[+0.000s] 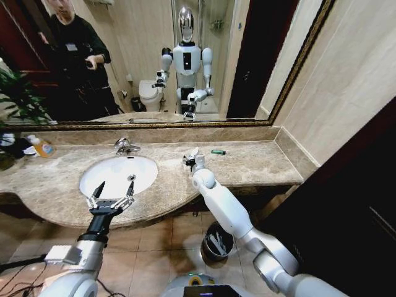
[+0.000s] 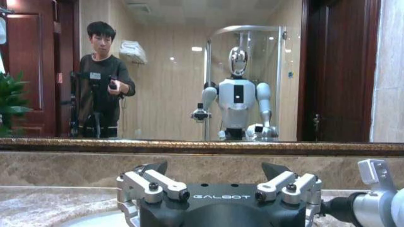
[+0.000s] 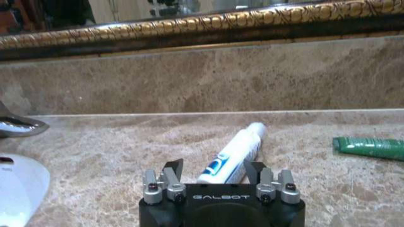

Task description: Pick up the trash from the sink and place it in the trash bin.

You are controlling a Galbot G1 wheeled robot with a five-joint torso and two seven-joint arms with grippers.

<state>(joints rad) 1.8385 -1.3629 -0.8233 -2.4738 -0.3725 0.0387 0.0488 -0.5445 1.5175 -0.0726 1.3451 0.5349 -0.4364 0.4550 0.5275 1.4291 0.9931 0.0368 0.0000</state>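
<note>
Right claw lined up on the white tube

My right gripper sat open astride the white tube at frame centre, right of the sink; I judged it should drop squarely before closing. Left gripper hovered open.

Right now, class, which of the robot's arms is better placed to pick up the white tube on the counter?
The right. Its open right gripper already straddles the white tube on the marble counter, while the left gripper hovers open over the sink.
</note>
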